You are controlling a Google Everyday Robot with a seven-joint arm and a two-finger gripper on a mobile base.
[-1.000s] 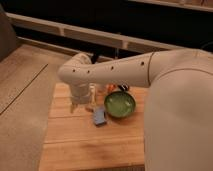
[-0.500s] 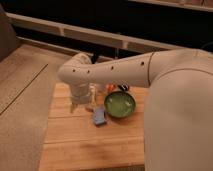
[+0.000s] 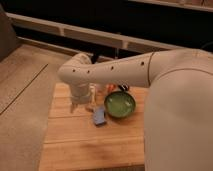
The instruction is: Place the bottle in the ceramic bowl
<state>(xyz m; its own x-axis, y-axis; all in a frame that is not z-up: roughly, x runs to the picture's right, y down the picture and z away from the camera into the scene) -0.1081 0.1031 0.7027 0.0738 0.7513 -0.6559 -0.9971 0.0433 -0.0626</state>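
Note:
The green glossy ceramic bowl sits on the wooden table, right of centre. A pale whitish bottle stands just left of the bowl, partly hidden by my arm. My gripper hangs down from the white wrist over the table's left part, well above the table top. It does not touch the bottle. The bowl looks empty.
A flat blue-grey pad lies in front of the bottle, left of the bowl. Something orange and a dark object lie behind the bowl. My big white arm covers the table's right side. A dark wall with a rail runs behind.

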